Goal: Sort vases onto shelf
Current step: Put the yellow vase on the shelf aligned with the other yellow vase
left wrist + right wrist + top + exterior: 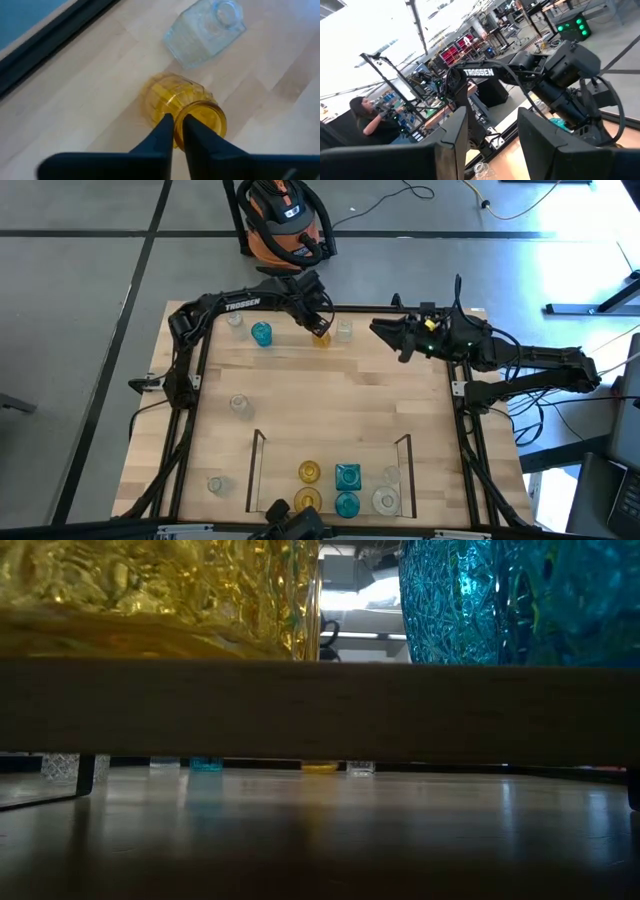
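Our left gripper (178, 131) pinches the rim of the ribbed amber-yellow glass vase (175, 100) between its jaws; we lift straight up, keeping the rim centred.

Amber vase (182, 107) stands upright at the far edge, clear square vase (205, 31) just beside; six vases fill the shelf (257, 470).
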